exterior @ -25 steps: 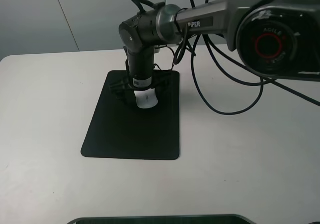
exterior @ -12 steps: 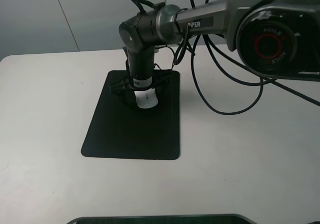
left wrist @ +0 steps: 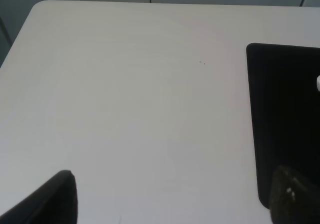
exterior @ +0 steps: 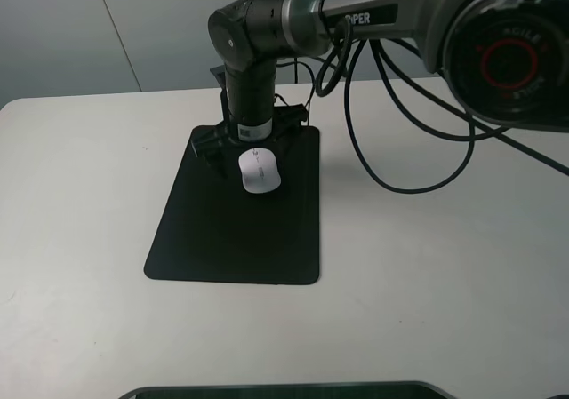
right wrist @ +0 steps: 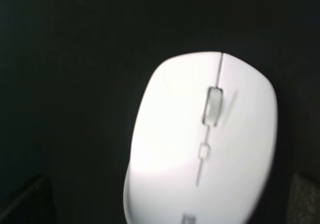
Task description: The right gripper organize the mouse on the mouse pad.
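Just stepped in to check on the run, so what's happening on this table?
The right end effector hangs open just over the white mouse, which lies on the far part of the black mouse pad. Its fingers flank the mouse without gripping it. The left end effector idles open over the table beside the pad.

table: white, matte top | wall: grey, panelled | light: soft, even

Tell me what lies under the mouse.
The mouse rests on the pad, which lies flat on the table. The patch of pad directly beneath the mouse is covered, so anything there cannot be seen.
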Robot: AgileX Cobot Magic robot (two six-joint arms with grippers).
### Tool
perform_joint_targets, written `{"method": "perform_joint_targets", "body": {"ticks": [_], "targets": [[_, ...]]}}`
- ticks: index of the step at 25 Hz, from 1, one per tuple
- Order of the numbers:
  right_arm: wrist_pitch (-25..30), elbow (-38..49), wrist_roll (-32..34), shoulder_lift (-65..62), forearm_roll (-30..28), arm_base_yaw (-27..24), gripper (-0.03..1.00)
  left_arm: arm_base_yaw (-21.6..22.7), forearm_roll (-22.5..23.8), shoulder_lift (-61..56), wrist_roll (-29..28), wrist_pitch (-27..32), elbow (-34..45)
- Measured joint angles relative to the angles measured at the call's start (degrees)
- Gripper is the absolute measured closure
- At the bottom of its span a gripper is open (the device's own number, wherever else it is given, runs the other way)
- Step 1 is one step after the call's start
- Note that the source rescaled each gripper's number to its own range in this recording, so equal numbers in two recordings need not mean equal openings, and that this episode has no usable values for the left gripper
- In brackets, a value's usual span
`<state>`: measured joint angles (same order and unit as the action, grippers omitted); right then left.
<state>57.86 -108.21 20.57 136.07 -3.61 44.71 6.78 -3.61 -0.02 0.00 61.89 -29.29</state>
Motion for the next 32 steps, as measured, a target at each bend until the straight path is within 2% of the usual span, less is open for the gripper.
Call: {"method": "perform_joint_targets", "body": {"ticks": [8, 12, 18, 23, 27, 32], "targets": [[2.57, 0.0, -7.87, -9.15, -0.23, -0.13, -0.02, 0.0, 0.0, 0.0, 0.0, 0.0, 0.0], [5.72, 0.0, -12.66, -14.87, -2.73, -0.37, -0.02, 0.0, 0.0, 0.0, 0.0, 0.0, 0.0], [10.96, -0.23, -16.56, -21.85, -4.41, -1.53, -0.02, 0.0, 0.0, 0.0, 0.0, 0.0, 0.0], [11.82, -0.1, -18.51, -27.26, -4.54, -1.88, -0.02, 0.0, 0.0, 0.0, 0.0, 0.0, 0.0], [11.82, 4.04, -19.25, -32.65, -4.54, -3.06, -0.02, 0.0, 0.0, 0.0, 0.0, 0.0, 0.0], [10.48, 15.06, -19.37, -41.71, -4.65, -5.71, -0.02, 0.0, 0.0, 0.02, 0.0, 0.0, 0.0]]}}
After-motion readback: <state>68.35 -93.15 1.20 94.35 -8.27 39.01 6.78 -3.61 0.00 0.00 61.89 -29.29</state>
